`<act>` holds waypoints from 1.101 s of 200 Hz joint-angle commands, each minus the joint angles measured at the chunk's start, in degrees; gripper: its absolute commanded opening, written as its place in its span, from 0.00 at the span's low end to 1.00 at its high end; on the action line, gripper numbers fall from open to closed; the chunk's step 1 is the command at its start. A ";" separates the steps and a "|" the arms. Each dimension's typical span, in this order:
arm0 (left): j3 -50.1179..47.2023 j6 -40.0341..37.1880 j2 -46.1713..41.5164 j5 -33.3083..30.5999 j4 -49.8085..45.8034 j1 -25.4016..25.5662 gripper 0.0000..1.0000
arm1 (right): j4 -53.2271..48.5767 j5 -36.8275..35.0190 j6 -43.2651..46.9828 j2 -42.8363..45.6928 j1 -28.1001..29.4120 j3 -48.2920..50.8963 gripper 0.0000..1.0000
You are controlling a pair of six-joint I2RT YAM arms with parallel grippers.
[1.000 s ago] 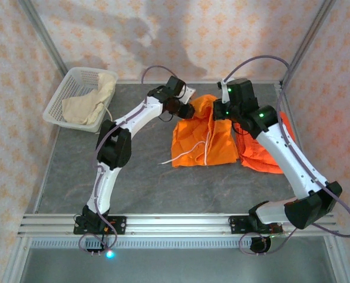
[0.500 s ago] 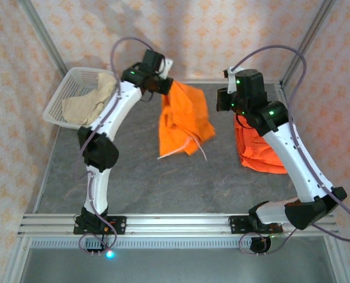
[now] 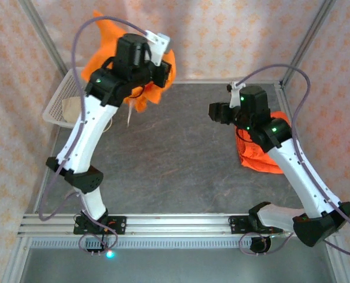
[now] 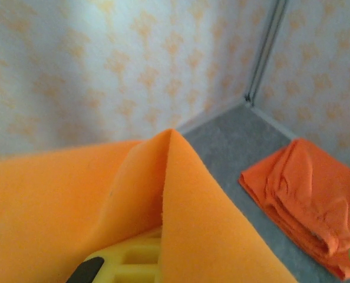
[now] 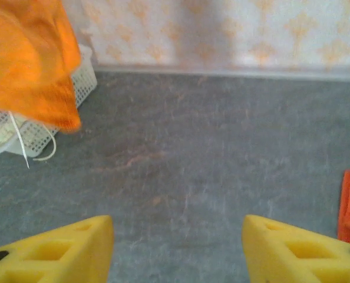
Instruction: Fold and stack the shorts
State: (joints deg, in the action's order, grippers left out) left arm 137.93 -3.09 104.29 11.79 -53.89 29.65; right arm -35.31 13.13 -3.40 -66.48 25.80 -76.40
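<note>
Aloft over the bench's [image 3: 175, 165] 11 o'clock corner, the left hand [image 3: 162, 69] clamps orange shorts [image 3: 98, 35]; the right hand [image 5: 178, 236] hangs open, a second orange pair [image 3: 254, 158] lying at its 4 o'clock.

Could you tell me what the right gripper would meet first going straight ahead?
Probably the bare grey tabletop, though depth is unclear; the open right gripper points past the hanging orange cloth shorts.

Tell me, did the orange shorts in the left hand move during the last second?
Yes. The orange shorts went from the middle of the table up and to the left, and now hang close to the white basket.
</note>
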 commanded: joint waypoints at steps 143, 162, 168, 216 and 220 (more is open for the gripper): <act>-20.50 9.64 8.83 9.52 0.58 0.06 0.00 | 13.46 4.20 -3.74 0.86 7.74 19.97 0.86; -20.48 10.33 9.83 9.69 0.85 0.06 0.00 | 16.48 -0.31 -7.00 -2.45 10.60 20.50 0.86; -20.47 10.48 10.03 9.78 0.83 0.06 0.00 | 17.34 -2.06 -7.74 -3.64 11.43 20.50 0.86; -20.59 10.92 9.76 9.85 0.99 0.14 0.00 | 19.55 -13.80 -7.62 -11.64 13.84 18.65 0.79; -20.58 10.85 9.74 9.90 1.02 0.13 0.00 | 19.28 -14.80 -7.40 -12.14 13.84 18.38 0.78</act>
State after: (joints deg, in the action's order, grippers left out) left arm 117.56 6.66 115.18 20.84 -54.43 29.63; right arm -18.28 8.08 -10.52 -76.05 39.62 -56.34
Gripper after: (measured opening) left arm 0.045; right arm 0.814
